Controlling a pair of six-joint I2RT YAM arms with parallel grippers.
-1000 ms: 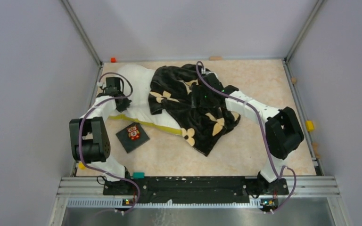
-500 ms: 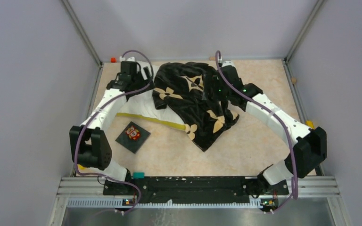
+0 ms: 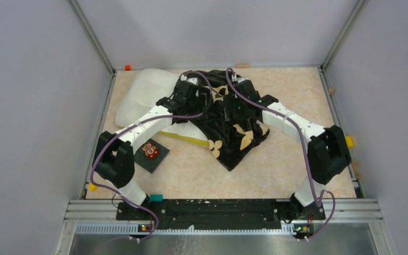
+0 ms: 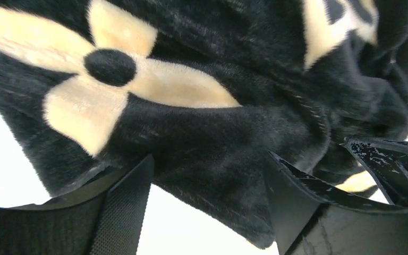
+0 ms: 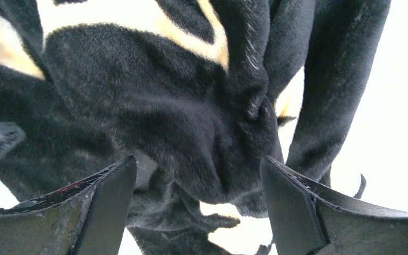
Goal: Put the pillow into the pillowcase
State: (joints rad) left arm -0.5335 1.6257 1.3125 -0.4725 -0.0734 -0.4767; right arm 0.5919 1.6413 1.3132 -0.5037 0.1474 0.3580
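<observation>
Toward 12 o'clock on the table [image 3: 297, 90], the pillowcase [image 3: 228, 125] lies in a rumpled heap, black and velvety with cream-tan four-petal flowers, one corner trailing down toward 6 o'clock. It covers the right end of the pillow [image 3: 141, 93], which stretches out to 10 o'clock, white and soft, with a yellow band [image 3: 188, 139] showing along its near edge just beside the dark fabric. An owl card [image 3: 150, 151] sits at 8 o'clock, apart from both.

Both grippers hang over the far part of the pillowcase, close together. The left gripper [image 4: 207, 158] has its fingers spread wide, with a fold of black pile and one flower lying between and beyond them, not pinched. The right gripper [image 5: 196, 159] is also spread wide, a bunched ridge of the fabric standing in the gap without being squeezed.

A second ago the left gripper was down on the pillow at 9 o'clock; half a second ago it was up at 11 o'clock; now it has swung in over the pillowcase. The pillow's left end now lies uncovered and further toward 11 o'clock
</observation>
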